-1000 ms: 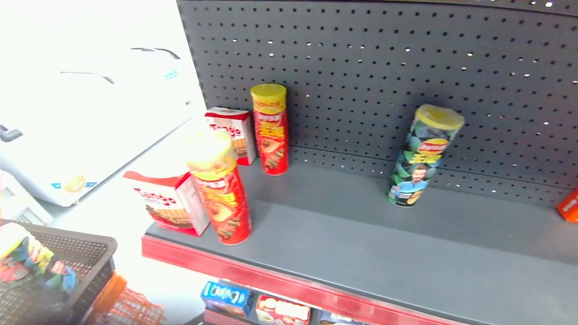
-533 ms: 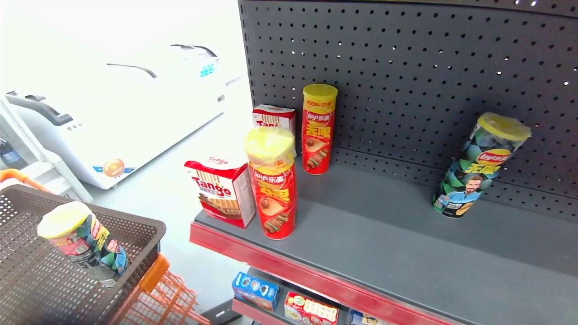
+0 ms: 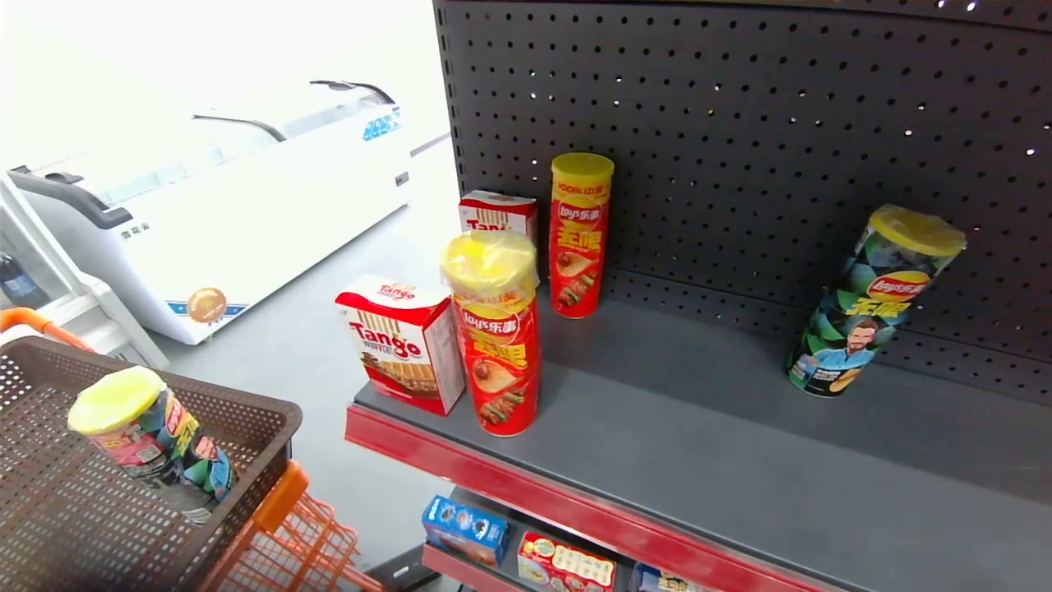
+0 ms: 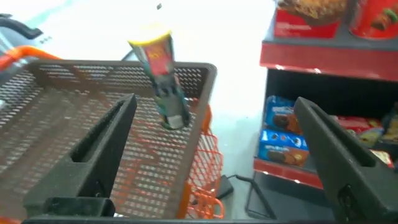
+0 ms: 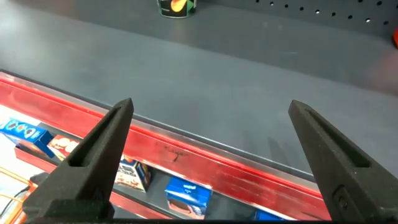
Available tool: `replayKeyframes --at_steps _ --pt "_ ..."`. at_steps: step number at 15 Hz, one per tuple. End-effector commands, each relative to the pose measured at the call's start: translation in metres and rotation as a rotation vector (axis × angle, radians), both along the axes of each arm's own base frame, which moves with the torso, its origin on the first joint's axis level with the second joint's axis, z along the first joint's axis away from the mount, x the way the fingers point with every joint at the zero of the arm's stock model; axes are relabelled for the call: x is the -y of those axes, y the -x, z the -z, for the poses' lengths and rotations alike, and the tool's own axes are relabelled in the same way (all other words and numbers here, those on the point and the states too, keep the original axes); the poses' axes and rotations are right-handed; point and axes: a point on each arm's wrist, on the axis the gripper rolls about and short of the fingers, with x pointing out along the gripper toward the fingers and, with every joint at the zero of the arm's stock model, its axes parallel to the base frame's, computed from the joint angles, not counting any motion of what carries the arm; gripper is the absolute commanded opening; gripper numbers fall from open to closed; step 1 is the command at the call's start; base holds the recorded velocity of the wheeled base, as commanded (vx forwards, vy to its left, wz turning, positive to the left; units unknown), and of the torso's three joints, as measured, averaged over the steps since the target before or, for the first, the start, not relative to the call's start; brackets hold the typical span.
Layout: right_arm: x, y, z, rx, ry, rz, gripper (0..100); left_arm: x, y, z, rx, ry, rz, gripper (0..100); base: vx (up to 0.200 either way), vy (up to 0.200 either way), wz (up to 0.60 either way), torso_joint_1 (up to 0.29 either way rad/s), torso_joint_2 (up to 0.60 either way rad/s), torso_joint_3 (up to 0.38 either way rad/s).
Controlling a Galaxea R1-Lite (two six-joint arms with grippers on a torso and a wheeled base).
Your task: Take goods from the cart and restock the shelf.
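Your left gripper (image 4: 214, 168) hangs over the cart (image 3: 205, 386) with its jaws wide open, and one yellow-lidded can (image 3: 148, 444) stands a little tilted in the cart's brown basket, apart from them. Your right gripper (image 5: 211, 162) hangs over the front of the shelf (image 3: 699, 444), jaws likewise open and holding nothing. On the shelf you have two red cans (image 3: 497, 345) and two wafer boxes (image 3: 403, 345) at the left end, and a green can (image 3: 871, 304) standing in front of the pegboard (image 3: 740, 123).
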Motion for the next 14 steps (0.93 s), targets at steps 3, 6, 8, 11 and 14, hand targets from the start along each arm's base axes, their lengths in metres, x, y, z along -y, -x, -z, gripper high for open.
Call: replayKeyframes --at_steps 3,6,8,11,14 --pt "0.0 0.0 0.0 -0.001 0.0 0.0 100 -0.002 -0.048 -0.07 -0.199 0.011 -0.082 100 0.0 0.0 0.0 0.0 0.0 0.0" --pt "0.0 0.0 0.0 -0.001 0.0 0.0 100 -0.025 -0.099 -0.087 -0.376 0.119 -0.338 100 0.0 0.0 0.0 0.0 0.0 0.0" --pt "0.0 0.0 0.0 -0.001 0.0 0.0 100 -0.037 -0.121 -0.079 -0.473 0.1 -0.327 100 0.0 0.0 0.0 0.0 0.0 0.0" --pt "0.0 0.0 0.0 -0.001 0.0 0.0 100 -0.047 -0.143 -0.053 -0.532 0.132 -0.348 100 0.0 0.0 0.0 0.0 0.0 0.0" --pt "0.0 0.0 0.0 -0.001 0.0 0.0 100 -0.053 -0.161 -0.018 -0.499 0.155 -0.335 100 0.0 0.0 0.0 0.0 0.0 0.0"
